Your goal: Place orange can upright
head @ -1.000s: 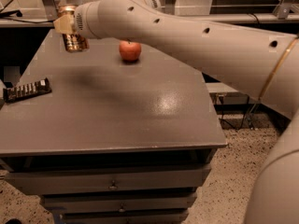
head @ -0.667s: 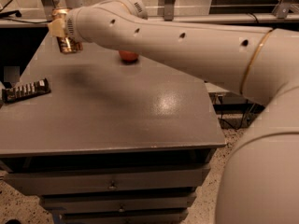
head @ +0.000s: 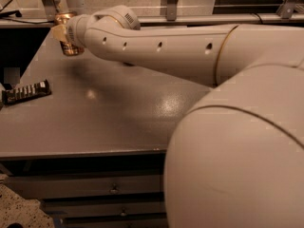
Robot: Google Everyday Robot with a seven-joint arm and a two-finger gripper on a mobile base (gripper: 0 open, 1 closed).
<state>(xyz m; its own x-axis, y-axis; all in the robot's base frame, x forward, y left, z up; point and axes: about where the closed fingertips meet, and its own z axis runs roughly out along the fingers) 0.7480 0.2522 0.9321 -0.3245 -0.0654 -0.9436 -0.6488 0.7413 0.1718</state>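
Hanging over the table (head: 118, 122), far left, the gripper (head: 66, 33) has jaws grasping the orange can (head: 72, 48).

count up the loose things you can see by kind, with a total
orange can: 1, held in the jaws of the gripper over the far left corner of the grey table
dark flat packet: 1, lying near the table's left edge
total: 2 (the arm hides part of the tabletop behind it)
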